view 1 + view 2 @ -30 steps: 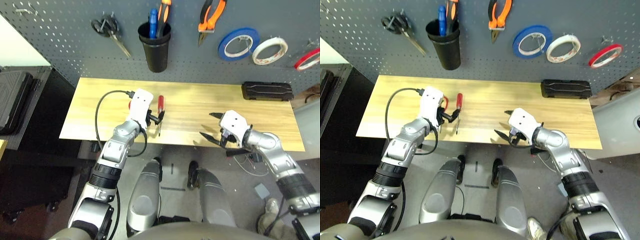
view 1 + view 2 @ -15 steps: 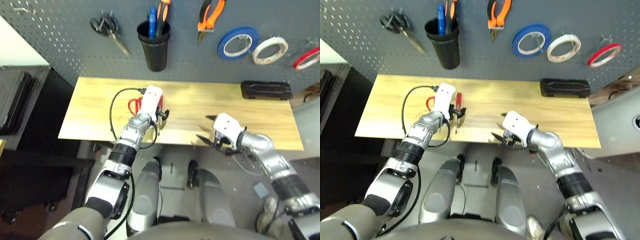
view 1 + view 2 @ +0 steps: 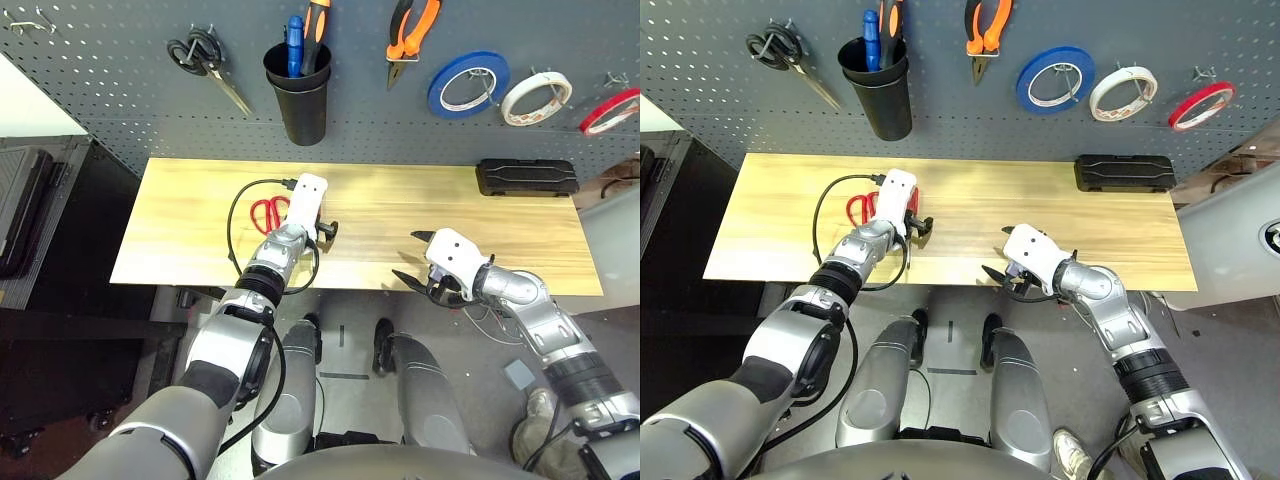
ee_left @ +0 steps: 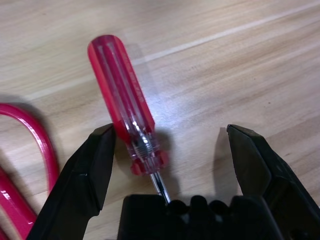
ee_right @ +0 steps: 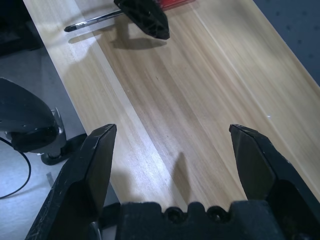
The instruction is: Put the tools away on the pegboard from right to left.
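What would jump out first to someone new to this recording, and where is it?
The pegboard behind the table, hung with bright tape rings and orange-handled pliers. Then the red screwdriver lying between the left gripper's open fingers, with red-handled scissors beside it.

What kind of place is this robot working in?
Probably a workshop or a robotics lab set up as a tool station: a perforated pegboard holds black-handled scissors and rolls of tape, and a screwdriver lies on the wooden table below it.
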Motion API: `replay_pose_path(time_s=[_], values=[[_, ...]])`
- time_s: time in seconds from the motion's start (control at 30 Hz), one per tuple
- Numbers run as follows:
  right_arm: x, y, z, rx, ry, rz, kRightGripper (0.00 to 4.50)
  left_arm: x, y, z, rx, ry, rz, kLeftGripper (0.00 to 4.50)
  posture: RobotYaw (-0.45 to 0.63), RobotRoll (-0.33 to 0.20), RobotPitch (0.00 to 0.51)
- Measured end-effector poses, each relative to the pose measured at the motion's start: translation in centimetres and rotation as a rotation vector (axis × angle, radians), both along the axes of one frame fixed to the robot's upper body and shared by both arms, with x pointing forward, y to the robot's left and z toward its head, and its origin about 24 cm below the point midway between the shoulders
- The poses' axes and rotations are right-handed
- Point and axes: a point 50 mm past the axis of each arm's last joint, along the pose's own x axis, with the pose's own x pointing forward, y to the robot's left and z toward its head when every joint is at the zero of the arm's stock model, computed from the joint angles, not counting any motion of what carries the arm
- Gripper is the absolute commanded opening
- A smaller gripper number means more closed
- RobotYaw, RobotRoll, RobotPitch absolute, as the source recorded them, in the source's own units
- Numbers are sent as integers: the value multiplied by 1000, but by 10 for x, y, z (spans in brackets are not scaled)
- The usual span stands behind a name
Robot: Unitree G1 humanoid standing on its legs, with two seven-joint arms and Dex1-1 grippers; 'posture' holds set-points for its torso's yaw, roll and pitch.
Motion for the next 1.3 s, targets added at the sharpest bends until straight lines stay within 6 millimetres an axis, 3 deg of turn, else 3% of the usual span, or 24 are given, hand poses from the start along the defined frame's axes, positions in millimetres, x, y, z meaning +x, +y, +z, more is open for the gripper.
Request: replay_pose_path(time_s=[0.1,0.33,0.7,0.93,1.3], values=[[0,0,1,-1,-2,0,4500,1,2,-1,6,4,16,3541,158,0,316],[1,0,2,-4,-2,-2,4500,2,6,-4,16,14,56,867,170,0,312],[8,1,11,22,-41,43,4500,-2,5,-3,-43,14,115,863,226,0,293],[22,4,13,56,-55,72,4500,-26,16,-2,-118,36,256,863,281,0,288],[37,7,14,73,-77,117,4500,-46,46,49,-265,-165,426,863,359,0,278]])
